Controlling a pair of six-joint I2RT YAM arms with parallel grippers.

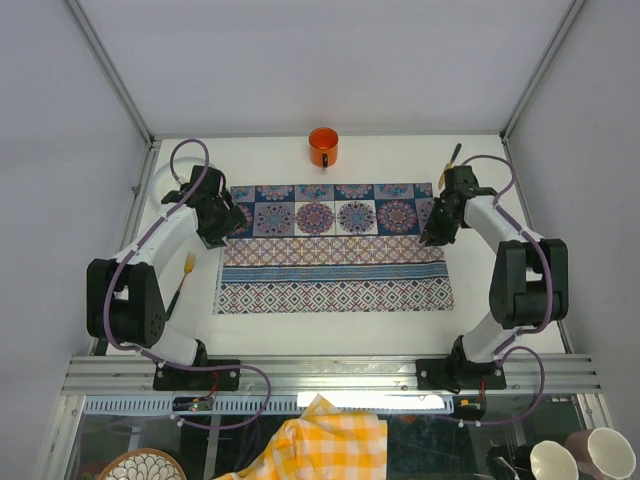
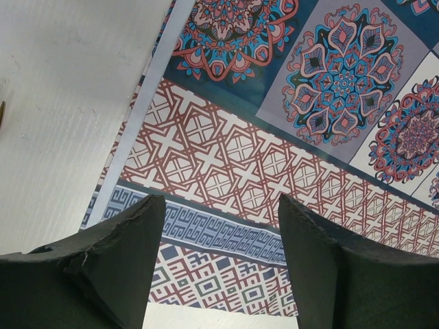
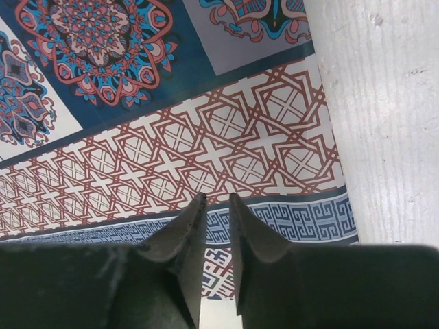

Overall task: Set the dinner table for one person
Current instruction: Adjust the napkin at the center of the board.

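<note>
Left tool (image 1: 222, 238), right tool (image 1: 432, 240), one cloth (image 1: 330, 270), one mug (image 1: 323, 147), one fork (image 1: 185, 275)

Patterned tile-print cloth (image 1: 335, 250) spread flat, orange mug (image 1: 323, 146) beyond it, fork (image 1: 183, 282) left of it.

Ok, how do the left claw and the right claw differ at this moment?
The left claw has its jaws wide apart; the right claw has them nearly together, with only a thin gap between. The left claw is over the left edge of the patterned cloth, the right claw over its right edge. Both are empty and point down at the cloth.
</note>
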